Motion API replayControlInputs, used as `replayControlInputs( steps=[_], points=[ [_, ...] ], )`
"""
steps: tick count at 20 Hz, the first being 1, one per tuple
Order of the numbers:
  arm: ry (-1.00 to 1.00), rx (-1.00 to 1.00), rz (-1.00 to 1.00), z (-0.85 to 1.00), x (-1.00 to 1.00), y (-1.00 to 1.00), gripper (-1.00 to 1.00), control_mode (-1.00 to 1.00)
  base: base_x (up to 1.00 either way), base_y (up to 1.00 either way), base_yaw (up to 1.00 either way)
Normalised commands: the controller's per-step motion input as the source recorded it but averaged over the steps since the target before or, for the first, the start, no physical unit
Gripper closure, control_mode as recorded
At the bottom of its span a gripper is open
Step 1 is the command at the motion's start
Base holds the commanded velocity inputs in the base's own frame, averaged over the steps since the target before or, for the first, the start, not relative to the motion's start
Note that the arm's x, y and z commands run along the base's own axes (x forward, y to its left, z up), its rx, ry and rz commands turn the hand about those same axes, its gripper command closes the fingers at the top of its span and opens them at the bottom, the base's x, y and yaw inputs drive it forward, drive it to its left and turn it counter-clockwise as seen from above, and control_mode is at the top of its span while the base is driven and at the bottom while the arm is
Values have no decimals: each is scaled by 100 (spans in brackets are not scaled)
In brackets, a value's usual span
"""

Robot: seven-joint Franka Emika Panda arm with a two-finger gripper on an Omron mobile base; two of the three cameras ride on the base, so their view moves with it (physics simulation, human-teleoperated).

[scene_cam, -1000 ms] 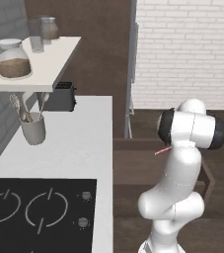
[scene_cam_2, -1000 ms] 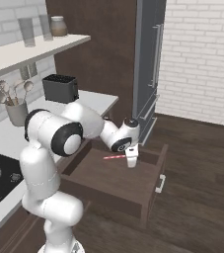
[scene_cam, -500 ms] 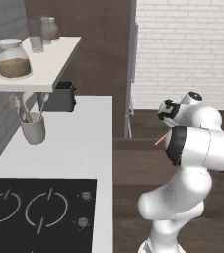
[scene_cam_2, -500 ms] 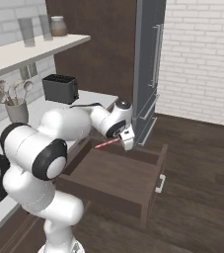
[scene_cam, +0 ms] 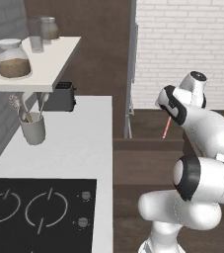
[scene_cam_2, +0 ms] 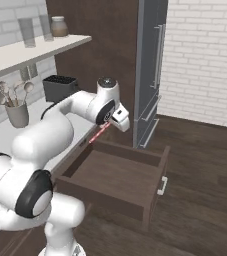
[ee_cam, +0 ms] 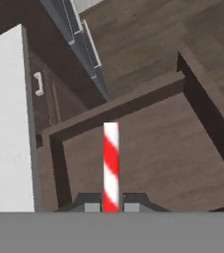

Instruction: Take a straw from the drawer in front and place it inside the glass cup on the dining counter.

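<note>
Two finger tips of the gripper [ee_cam: 111,207] are clamped on the straw [ee_cam: 111,165], which rises from bottom centre of the hand view. Behind it the open drawer [ee_cam: 177,148] fills the middle and right; in the right base view the straw [scene_cam_2: 99,133] hangs centre-left, above the drawer [scene_cam_2: 112,175].

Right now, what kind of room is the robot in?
A kitchen, it seems. There's a black cooktop set in a white counter, a pot of spoons, a tall fridge, and an open drawer.
</note>
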Motion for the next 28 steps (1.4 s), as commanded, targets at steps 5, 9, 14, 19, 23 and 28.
replayControlInputs(
  steps=[5, 9, 14, 19, 23, 28],
  points=[
    [-11, -24, 45, 88, -52, 28, 100, -100, 0, 0, 0],
    [-19, -23, 45, 57, -73, 11, 100, -100, 0, 0, 0],
    [-13, -22, 24, 10, -67, 29, 100, -100, 0, 0, 0],
    [-12, -19, 0, 0, -32, 41, 100, -100, 0, 0, 0],
    [-6, -13, -3, 0, -21, 17, 100, 100, -19, 0, -1],
    [0, 0, 0, 0, 0, 0, 100, 100, -96, -29, -3]
  ],
)
